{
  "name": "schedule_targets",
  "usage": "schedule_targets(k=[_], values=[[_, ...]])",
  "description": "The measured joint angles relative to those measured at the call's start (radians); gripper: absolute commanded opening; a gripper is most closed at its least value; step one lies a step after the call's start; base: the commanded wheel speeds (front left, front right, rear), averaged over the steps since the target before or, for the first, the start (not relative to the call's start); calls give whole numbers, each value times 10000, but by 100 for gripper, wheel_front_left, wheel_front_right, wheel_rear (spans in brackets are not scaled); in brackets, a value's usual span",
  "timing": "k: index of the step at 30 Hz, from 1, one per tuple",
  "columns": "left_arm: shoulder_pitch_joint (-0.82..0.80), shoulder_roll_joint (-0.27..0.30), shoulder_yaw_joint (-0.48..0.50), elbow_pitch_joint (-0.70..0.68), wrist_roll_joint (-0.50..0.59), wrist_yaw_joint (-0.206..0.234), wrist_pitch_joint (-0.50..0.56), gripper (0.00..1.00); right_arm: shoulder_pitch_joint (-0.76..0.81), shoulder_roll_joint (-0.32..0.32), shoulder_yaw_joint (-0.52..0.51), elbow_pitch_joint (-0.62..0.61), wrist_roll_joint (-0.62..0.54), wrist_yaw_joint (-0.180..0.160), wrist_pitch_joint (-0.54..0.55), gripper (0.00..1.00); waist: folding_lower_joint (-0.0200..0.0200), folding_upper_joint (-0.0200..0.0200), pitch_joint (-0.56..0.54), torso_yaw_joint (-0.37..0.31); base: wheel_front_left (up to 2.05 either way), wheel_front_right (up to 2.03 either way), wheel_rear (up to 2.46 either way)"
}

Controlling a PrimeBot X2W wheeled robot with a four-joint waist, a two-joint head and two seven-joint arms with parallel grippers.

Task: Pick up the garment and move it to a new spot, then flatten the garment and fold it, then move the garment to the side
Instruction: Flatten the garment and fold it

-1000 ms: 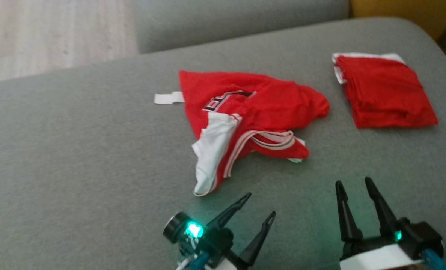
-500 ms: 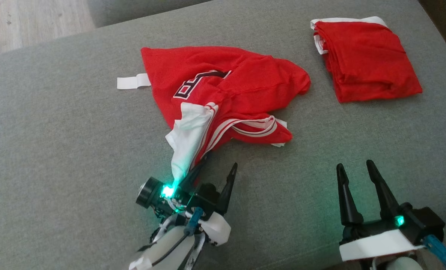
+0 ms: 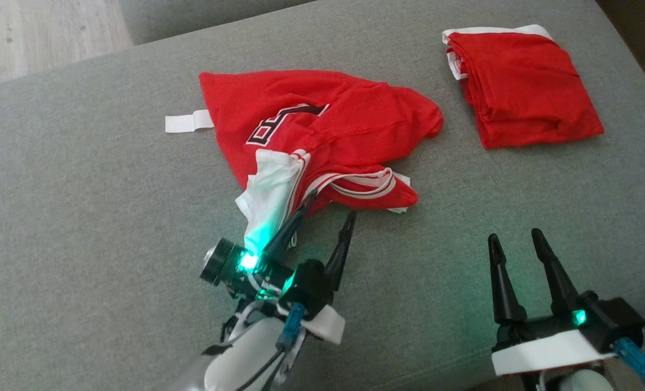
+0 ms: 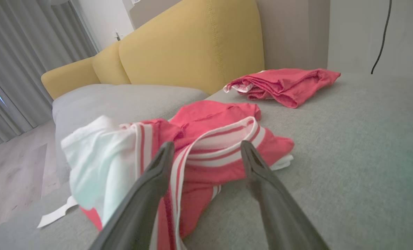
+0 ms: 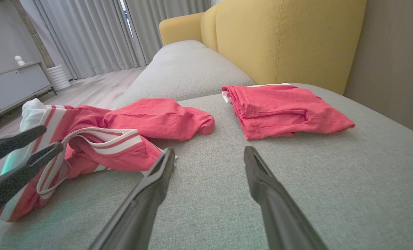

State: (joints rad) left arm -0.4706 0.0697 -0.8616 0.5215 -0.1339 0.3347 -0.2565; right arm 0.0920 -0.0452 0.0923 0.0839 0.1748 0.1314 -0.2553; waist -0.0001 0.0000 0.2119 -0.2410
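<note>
While it lies crumpled mid-cushion, the red jersey [image 3: 333, 119] shows black-edged lettering, a smooth white panel and ribbed red-and-white trim. At its near edge the left gripper [image 3: 330, 205] holds its jaws wide, empty, one finger across the striped trim. Well apart sits a squarely folded red garment [image 3: 523, 87]. The right gripper [image 3: 514, 234] hovers, jaws wide, over the coarse grey sofa cushion [image 3: 83, 190].

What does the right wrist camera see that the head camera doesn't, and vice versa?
Right wrist view adds the yellow backrest, curtains and a low cabinet. Head view adds black lettering on the crumpled garment and a white strip beside it. Both share that garment, the folded red garment and the open left gripper.
</note>
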Motion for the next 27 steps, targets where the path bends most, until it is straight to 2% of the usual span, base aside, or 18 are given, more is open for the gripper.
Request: schedule_targets(k=[6, 15, 16, 17, 18, 21, 22, 24, 27], values=[[195, 46, 221, 1053, -88, -376, -2, 100, -2, 0, 42, 6, 2, 0, 0, 100, 0, 0, 115, -86, 0, 0, 0], [-349, -12, 485, 2552, -253, -667, -2, 100, -36, 0, 48, 58, 2, 0, 0, 100, 1, 0, 302, -202, 0, 0, 0], [-468, -56, 493, 2683, -251, -711, -2, 49, -54, 0, 46, 63, 2, 0, 0, 100, 1, 0, 285, -201, 0, 0, 0], [-497, -77, 493, 2754, -253, -746, -2, 20, -56, 0, 44, 69, 2, 0, 0, 100, 1, 0, 266, -199, 0, 0, 0], [-521, -94, 493, 2828, -267, -890, -2, 0, -56, 0, 46, 81, 2, 0, 0, 100, 1, 0, 244, -199, 0, 0, 0], [-524, -119, 512, 2836, -543, -1317, -2, 0, -60, 0, 88, 134, 2, 0, 0, 100, 1, 0, 134, -230, 0, 0, 0], [-524, -119, 512, 2836, -543, -1317, -2, 0, -60, 0, 88, 134, 2, 0, 0, 100, 1, 0, 134, -230, 0, 0, 0], [-481, -174, 729, 2763, -1551, -2336, -2, 0, -61, 0, 115, 163, 2, 0, 0, 100, 1, 0, -56, -296, 0, 0, 0], [-395, -171, 798, 2148, -3225, -3444, 343, 0, -57, 2, 130, 217, 2, 0, 0, 100, 1, 0, -287, -357, 0, 0, 0]])
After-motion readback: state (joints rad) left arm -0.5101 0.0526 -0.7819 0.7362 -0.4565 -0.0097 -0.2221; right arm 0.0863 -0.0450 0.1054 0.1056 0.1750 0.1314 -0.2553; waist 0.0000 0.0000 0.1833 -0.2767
